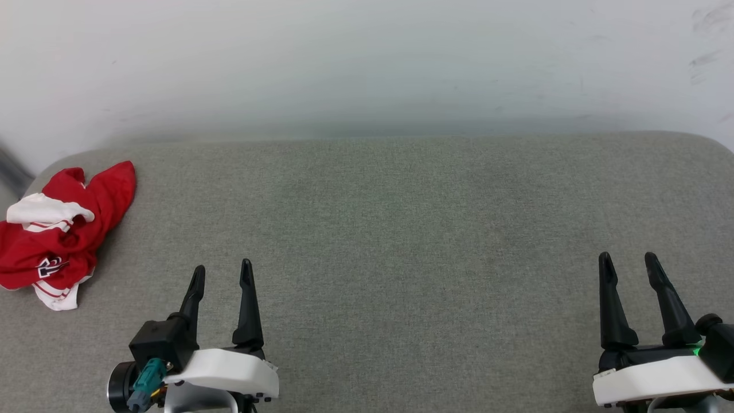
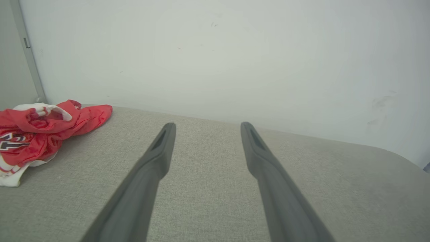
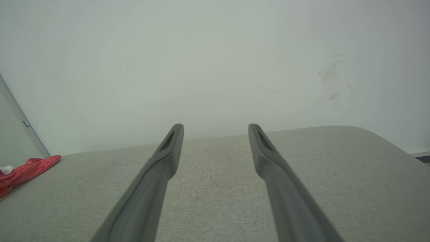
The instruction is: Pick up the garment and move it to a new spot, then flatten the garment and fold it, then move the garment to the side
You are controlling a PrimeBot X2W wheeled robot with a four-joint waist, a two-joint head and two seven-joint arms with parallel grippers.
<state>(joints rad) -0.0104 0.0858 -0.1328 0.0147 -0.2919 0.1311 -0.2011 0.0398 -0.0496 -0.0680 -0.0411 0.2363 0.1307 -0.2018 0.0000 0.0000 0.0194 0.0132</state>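
The garment (image 1: 63, 232) lies crumpled in a red heap with white sleeves and striped trim at the far left of the grey padded surface; it also shows as the garment (image 2: 40, 131) at the left of the left wrist view and the garment (image 3: 23, 173) at the left edge of the right wrist view. My left gripper (image 1: 222, 272) stands open at the lower left, to the right of the garment and apart from it, with nothing between its fingers. At the lower right my right gripper (image 1: 628, 261) is open and holds nothing, far from the garment.
The grey fabric surface (image 1: 401, 229) runs wide, with rounded back corners, and ends at a pale wall (image 1: 367, 63) behind. A grey vertical frame strip (image 2: 28, 53) stands at the wall's left end.
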